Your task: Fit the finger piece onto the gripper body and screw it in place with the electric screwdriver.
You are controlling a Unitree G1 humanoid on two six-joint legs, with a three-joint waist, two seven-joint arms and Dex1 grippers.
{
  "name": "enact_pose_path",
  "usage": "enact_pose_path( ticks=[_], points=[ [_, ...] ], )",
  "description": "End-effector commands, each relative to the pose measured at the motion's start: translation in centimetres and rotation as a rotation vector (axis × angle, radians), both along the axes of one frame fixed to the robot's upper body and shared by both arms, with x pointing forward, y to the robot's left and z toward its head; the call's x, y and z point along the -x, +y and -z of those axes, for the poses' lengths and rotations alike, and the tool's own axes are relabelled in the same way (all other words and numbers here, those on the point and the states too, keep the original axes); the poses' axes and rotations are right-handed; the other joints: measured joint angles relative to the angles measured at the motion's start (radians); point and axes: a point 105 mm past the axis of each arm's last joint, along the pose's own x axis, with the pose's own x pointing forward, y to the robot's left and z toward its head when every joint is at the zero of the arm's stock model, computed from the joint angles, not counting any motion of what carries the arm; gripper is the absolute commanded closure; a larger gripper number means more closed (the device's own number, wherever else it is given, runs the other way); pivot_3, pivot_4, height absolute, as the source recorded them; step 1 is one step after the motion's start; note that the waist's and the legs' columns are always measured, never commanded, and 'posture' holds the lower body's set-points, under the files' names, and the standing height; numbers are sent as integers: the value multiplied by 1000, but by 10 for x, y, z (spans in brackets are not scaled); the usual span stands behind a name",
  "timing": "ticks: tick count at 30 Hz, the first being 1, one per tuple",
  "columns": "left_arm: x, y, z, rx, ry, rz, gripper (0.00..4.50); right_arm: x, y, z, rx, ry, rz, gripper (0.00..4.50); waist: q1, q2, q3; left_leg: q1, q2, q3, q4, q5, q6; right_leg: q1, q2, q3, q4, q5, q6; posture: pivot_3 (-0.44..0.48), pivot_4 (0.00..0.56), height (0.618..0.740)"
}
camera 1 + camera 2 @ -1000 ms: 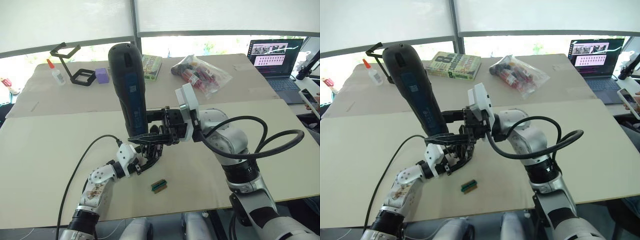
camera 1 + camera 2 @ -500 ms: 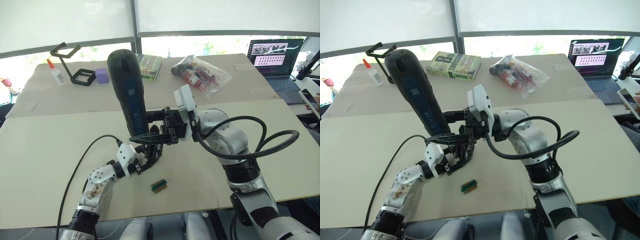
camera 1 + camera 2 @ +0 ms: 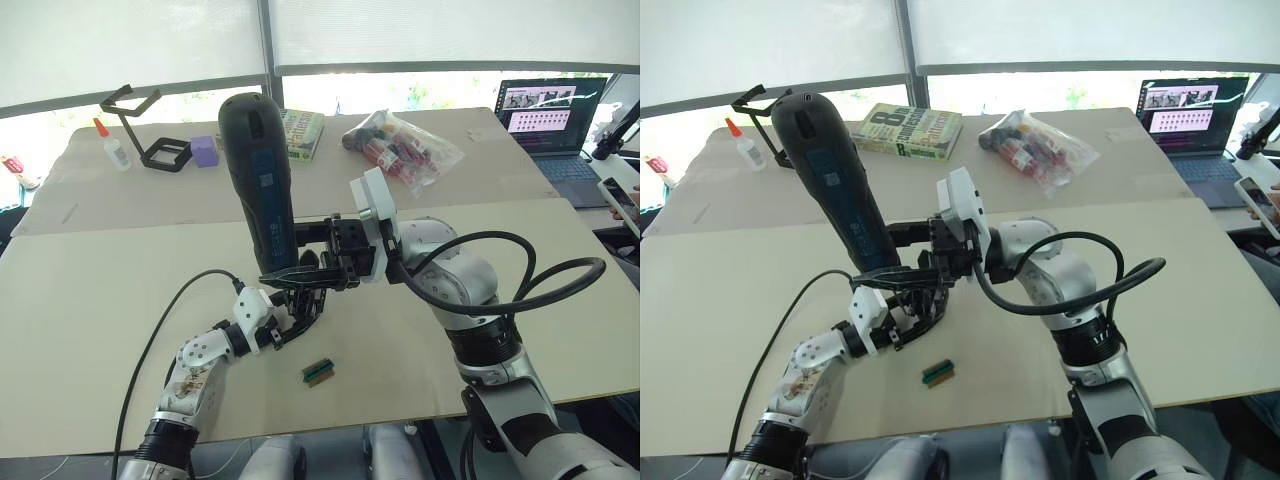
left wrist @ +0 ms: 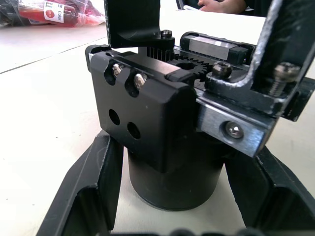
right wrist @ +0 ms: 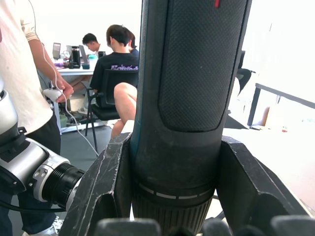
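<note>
Item: screwing step, in hand. My right gripper [image 3: 300, 262] is clamped round the electric screwdriver [image 3: 256, 180], upright above the gripper body [image 4: 162, 142], which my left gripper [image 3: 297, 308] grips on the table [image 3: 90, 290]. Next, I judge: bit seated squarely in the screw head.

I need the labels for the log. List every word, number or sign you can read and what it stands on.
"8": large numeral on the cover of the book; the other words on that cover are too small to read.
"Color": on the white label of the plastic bag.
Blue label on the electric screwdriver: unreadable.
Laptop screen: unreadable.
</note>
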Motion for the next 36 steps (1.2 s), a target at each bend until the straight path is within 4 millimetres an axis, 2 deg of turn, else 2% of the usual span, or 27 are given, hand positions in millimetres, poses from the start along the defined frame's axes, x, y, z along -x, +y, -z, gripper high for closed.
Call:
enact_pose_path(
  ticks=[1, 36],
  points=[
    [14, -9, 27, -37, 116, 50, 1998, 6, -3, -21, -63, -84, -9, 2524, 0, 0, 0, 0, 0, 0, 0, 0, 0, 0, 0, 0, 0, 0, 0, 0, 150, 740],
    [14, -11, 27, -34, 115, 59, 1998, 0, -6, -20, -53, -99, 23, 2524, 1, 0, 0, 0, 0, 0, 0, 0, 0, 0, 0, 0, 0, 0, 0, 0, 150, 740]
  ],
)
